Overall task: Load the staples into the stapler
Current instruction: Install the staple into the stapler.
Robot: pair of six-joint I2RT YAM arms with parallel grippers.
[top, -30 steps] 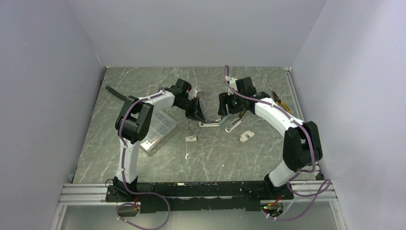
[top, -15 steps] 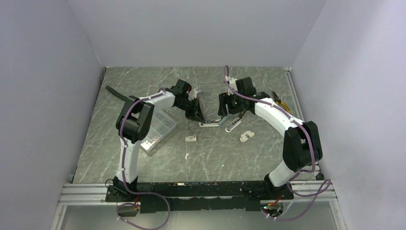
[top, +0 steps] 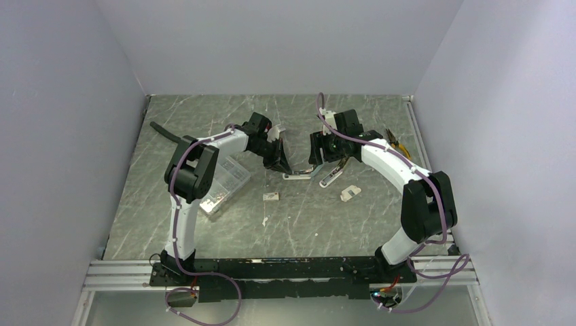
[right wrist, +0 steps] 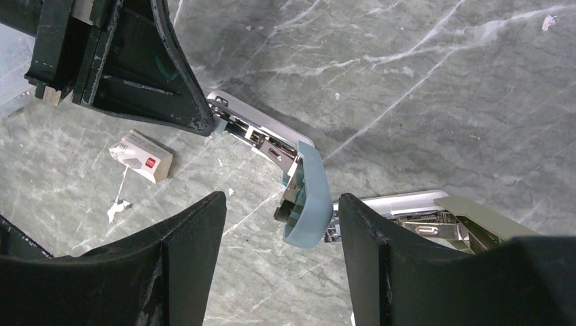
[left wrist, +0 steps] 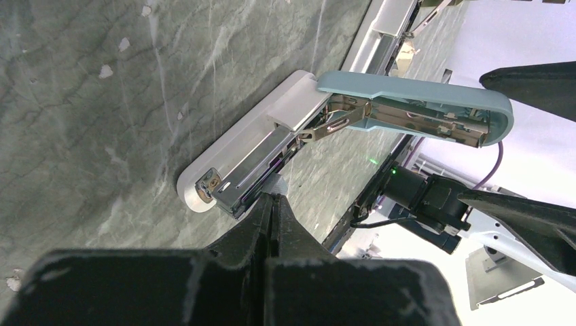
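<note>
The stapler point(top: 299, 175) lies mid-table with its white base point(left wrist: 251, 146) flat and its teal lid point(left wrist: 414, 102) swung up, baring the metal magazine. My left gripper point(left wrist: 273, 198) is shut, its tips against the side of the magazine near the front end, and a small grey bit shows at them. My right gripper point(right wrist: 280, 200) hangs open over the raised teal lid point(right wrist: 309, 197), whose free end sits between the fingers, nearer the right one. The staples point(right wrist: 141, 156), a tiny white box with a red mark, lie on the table point(top: 272, 196) in front of the stapler.
A second stapler point(right wrist: 435, 217) with a greyish lid lies open just right of the first. A clear compartment case point(top: 227, 183) sits under the left arm. A small white piece point(top: 350, 193) lies at the right. Pliers point(top: 397, 142) rest by the right wall.
</note>
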